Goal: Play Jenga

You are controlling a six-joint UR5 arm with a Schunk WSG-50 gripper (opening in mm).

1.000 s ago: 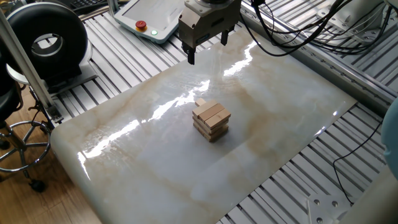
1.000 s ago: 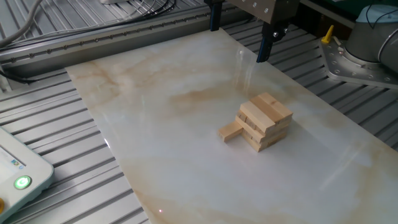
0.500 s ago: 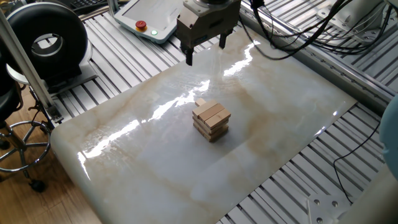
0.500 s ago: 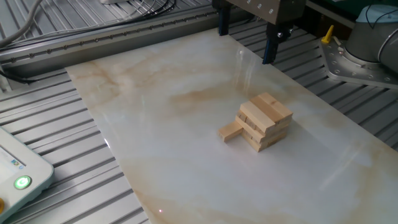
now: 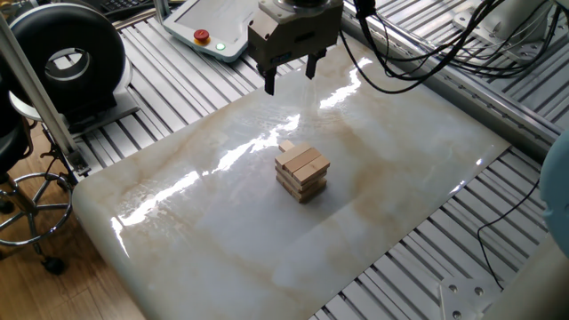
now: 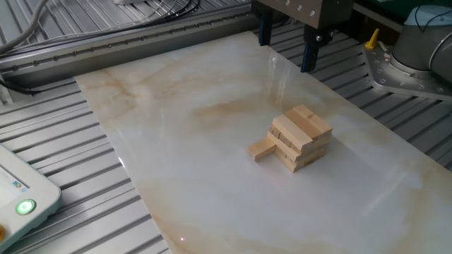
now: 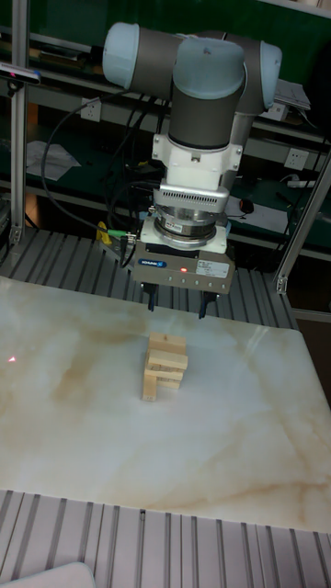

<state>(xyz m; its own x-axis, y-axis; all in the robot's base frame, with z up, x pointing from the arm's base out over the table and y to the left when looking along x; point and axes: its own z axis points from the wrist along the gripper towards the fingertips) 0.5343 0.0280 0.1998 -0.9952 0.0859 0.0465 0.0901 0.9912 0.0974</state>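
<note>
The gripper point(image 5: 290, 78) hung with its two fingers spread wide, gripping nothing, above the marble slab point(image 5: 373, 222) and well apart from the Jenga stack point(image 5: 302, 172). The stack stood near the slab's middle (one block point(image 6: 260, 149) jutted from just above its base, clear of the slab).

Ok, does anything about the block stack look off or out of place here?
Yes. One block just above the bottom layer of the Jenga stack pokes well out of one side, its far end hanging over the marble tabletop. The rest sits squarely. The gripper hangs above, jaws apart, touching nothing.
</note>
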